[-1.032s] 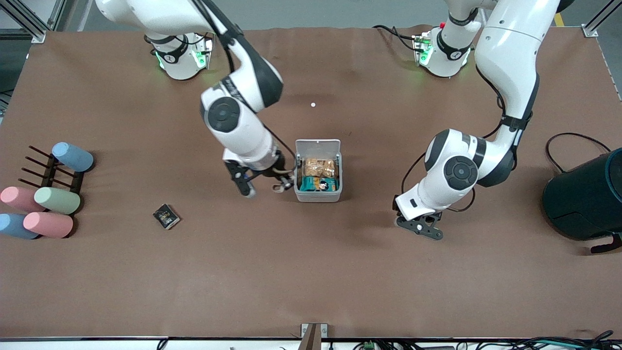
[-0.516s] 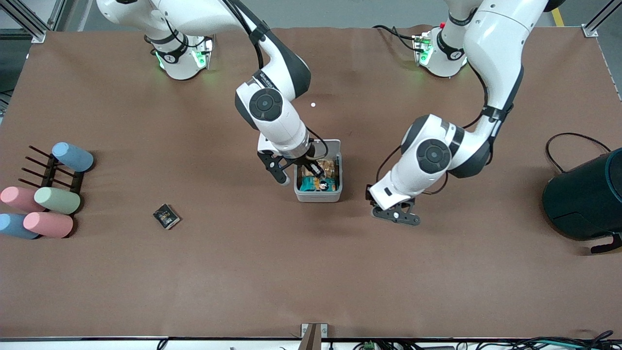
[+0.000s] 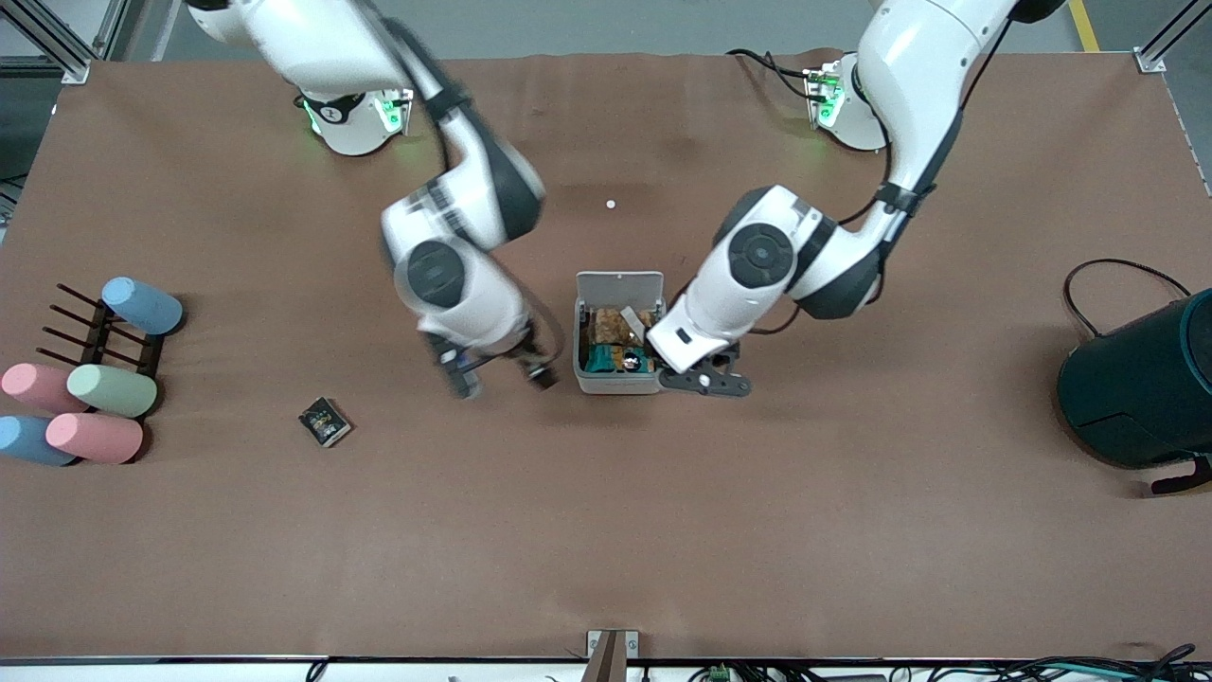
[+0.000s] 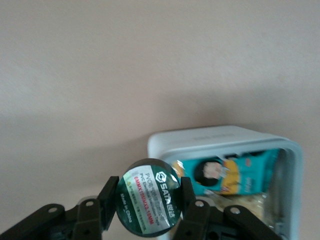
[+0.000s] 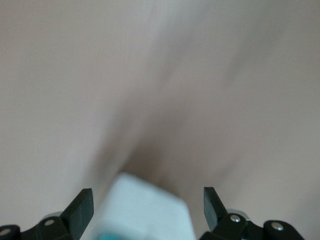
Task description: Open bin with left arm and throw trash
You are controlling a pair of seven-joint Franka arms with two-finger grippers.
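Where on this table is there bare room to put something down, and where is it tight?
Crowded: around the open bin, with the right gripper beside it and the left gripper, holding the round disc, at its other side. Free: the wide strip nearer the camera than the black packet and bin, and the stretch between the left gripper and the dark teal container.

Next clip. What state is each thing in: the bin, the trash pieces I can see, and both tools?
bin: lid open and standing upright, wrappers inside.
left tool: shut on the round black disc, at the bin's edge.
right tool: open, empty, over the table beside the bin.
black packet: lying flat on the table, not held.
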